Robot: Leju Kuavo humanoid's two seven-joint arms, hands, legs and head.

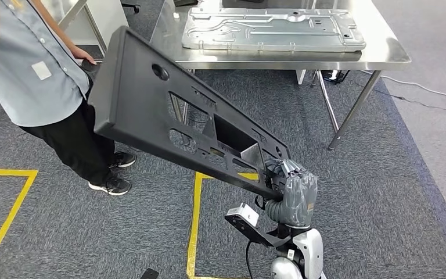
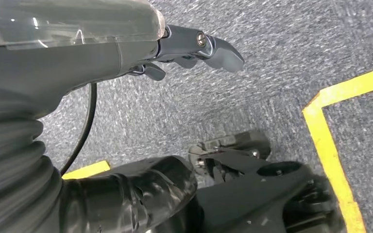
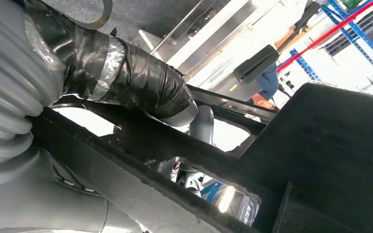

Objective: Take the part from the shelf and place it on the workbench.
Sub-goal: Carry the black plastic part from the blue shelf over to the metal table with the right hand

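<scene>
Right robot hand (image 1: 295, 195), head view: grips the near end of the black part (image 1: 168, 116), which slants up toward 10 o'clock, off the tabletop (image 1: 383, 55) at 12. Person (image 1: 40, 75) at 10.
Left wrist view: left robot hand (image 2: 194, 46) holds nothing, fingers apart, above carpet (image 2: 272, 87).
Right wrist view: thumb (image 3: 141, 82) wraps the part's bar.

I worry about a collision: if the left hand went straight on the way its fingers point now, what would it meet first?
Probably only the grey carpet. The left hand holds nothing and points out over bare floor; depth is unclear.
</scene>
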